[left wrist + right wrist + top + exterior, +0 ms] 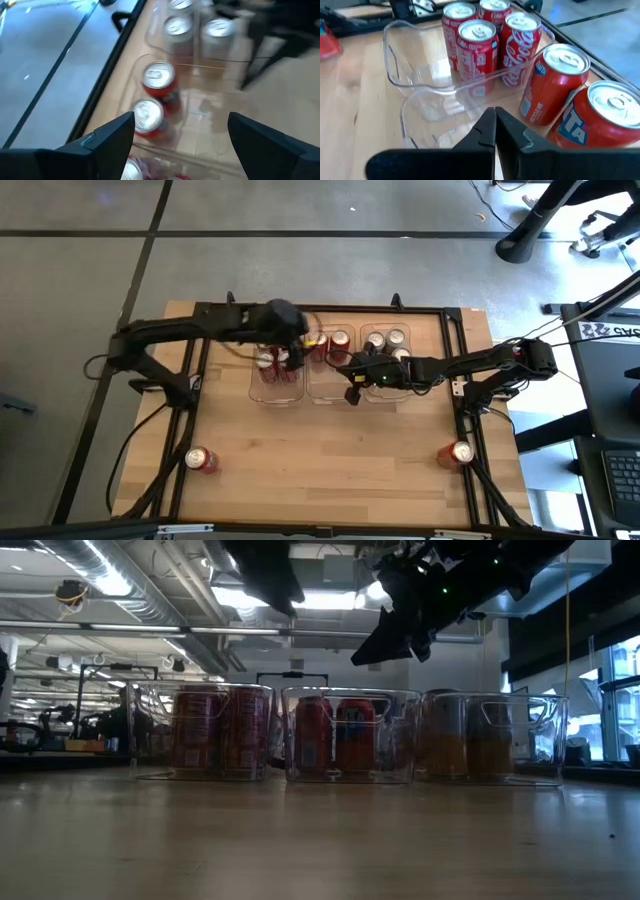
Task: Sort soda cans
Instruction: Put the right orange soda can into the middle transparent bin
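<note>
Three clear trays stand in a row at the table's far middle. The left tray (277, 385) holds red cans (477, 47), the middle tray (330, 385) two red cans (555, 82), and the right tray (490, 735) gold cans (450, 745). Two more red cans rest on the bare table, near left (201, 460) and near right (460, 453). My left gripper (182, 135) hovers open above the left tray, holding nothing. My right gripper (495, 127) is shut and empty, raised over the near end of the middle tray (435, 125).
A black frame (190, 380) runs along the table's left and right sides and far edge. Bare wood (330, 465) stretches between the trays and the near edge. The two arms are close together over the trays.
</note>
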`<action>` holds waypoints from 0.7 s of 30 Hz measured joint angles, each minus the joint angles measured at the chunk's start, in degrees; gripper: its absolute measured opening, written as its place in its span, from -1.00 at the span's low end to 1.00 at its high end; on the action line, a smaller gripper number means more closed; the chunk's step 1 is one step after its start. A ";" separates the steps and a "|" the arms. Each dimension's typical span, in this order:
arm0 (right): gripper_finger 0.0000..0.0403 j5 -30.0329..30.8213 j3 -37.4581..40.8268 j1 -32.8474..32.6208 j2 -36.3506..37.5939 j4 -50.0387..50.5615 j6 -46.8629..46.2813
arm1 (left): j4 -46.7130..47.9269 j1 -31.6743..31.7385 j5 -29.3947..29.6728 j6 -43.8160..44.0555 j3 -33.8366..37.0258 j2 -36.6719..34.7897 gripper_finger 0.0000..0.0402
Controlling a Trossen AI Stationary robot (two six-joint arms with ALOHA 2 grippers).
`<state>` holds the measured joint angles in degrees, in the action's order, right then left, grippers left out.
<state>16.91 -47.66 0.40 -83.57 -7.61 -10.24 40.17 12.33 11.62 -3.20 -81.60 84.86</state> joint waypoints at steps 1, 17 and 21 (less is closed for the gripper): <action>-0.97 0.00 0.00 0.00 0.00 -0.62 0.02 | 0.12 -1.07 0.00 0.46 0.99 -1.71 0.52; -0.97 -1.38 -25.49 -7.06 4.33 51.87 -2.21 | -13.48 -13.27 1.68 7.38 25.98 -22.52 0.52; -0.97 -4.52 -32.97 -10.50 4.59 67.33 -14.13 | -15.52 -13.50 1.70 7.00 27.85 -22.97 0.52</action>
<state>12.39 -80.63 -10.09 -78.98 59.71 -24.37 24.65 -1.17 13.32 3.80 -53.76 61.89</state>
